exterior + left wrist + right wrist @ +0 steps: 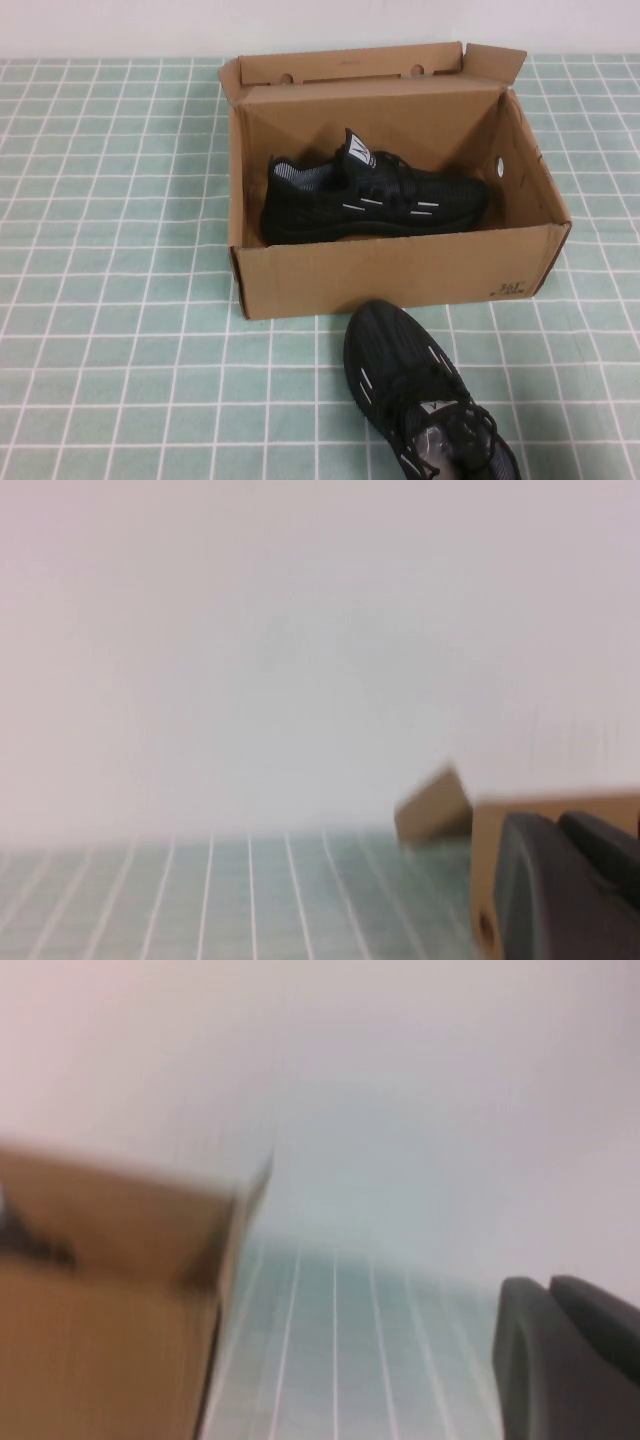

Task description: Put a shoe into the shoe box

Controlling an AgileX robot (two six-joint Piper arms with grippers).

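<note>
Left end effector [560, 880] and right end effector [565, 1355] show only in wrist views, opening can't tell; one shoe [372, 195] lies lengthwise inside shoe box [400, 270], second shoe [425, 405] on tabletop [120, 300] nearer right arm

1. The tabletop [110, 300] is covered in a pale green cloth crossed by thin white lines that form a regular grid of squares.
2. Behind its far edge stands a plain, off-white wall [120, 25], bare and evenly lit.
3. The light is soft and diffuse, casting only faint shadows on the cloth.
</note>
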